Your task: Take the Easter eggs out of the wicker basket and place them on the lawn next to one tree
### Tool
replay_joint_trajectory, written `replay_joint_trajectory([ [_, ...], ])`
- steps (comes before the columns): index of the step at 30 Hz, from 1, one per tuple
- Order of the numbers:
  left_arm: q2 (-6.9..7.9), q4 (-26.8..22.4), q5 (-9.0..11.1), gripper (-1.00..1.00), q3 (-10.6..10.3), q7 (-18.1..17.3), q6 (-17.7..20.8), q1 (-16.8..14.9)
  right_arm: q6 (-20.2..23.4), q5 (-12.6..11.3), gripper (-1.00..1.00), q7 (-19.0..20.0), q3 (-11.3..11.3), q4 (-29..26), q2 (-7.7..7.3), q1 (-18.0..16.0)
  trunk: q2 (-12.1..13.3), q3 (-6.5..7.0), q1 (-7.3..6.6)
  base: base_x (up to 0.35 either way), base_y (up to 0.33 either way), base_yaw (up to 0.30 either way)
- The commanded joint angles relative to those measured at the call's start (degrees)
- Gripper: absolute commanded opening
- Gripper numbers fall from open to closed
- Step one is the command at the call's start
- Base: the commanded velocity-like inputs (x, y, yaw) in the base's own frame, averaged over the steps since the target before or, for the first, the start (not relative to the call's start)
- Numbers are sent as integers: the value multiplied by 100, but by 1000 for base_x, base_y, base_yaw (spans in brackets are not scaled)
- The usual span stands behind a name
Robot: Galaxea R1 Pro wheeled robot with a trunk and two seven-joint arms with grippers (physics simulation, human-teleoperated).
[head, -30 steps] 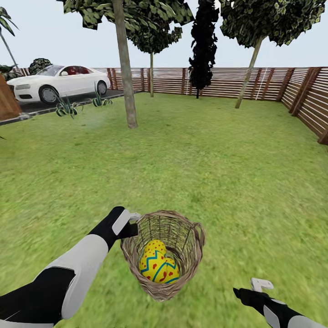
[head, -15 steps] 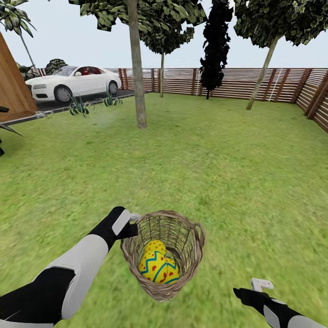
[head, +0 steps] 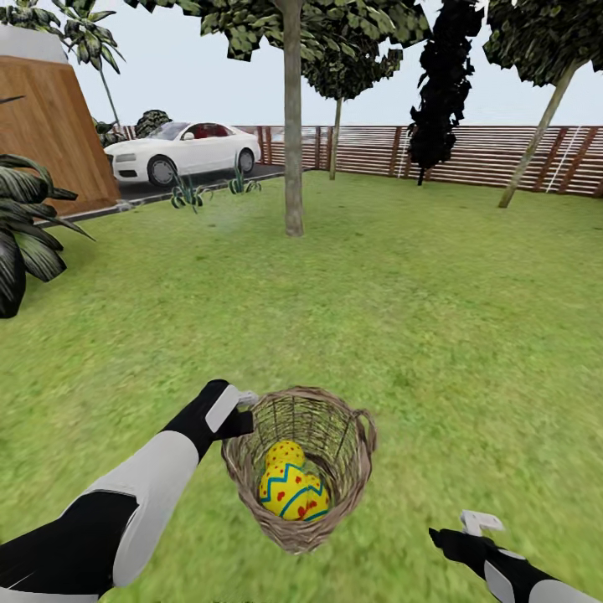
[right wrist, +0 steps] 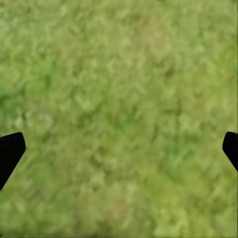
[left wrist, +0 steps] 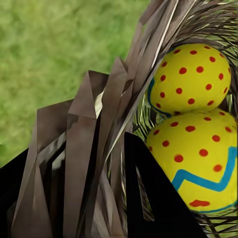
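Brown wicker basket tilted above lawn, yellow dotted eggs inside

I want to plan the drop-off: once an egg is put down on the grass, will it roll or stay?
The eggs look smooth and rounded, so one would probably roll a little if released carelessly. The lawn looks flat, which should stop it soon. Their glossy shells may also slip between gripper fingers.
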Motion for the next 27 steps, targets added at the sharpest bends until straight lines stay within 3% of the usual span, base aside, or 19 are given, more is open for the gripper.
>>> replay_joint_trajectory([
  [1, 3, -4, 102, -100, -34, 48, -2, -5, -22, 60, 100, 18, -49, 4, -3, -2, 38, 13, -22, 0, 0, 292],
  [5, 5, -4, 102, -100, -34, 48, -3, -5, -18, 60, 100, 18, -50, 5, -11, 0, 198, 85, -110, 0, 0, 110],
  [14, 15, -4, 102, -100, -34, 42, -26, -5, -13, 60, 100, 18, -43, 12, -11, -4, 198, 85, -110, 10, 0, 1],
  [27, 20, -30, 102, -100, -34, 39, -29, -5, -13, 60, 100, 18, -50, 12, -12, 0, 198, 85, -110, 317, 0, 0],
])
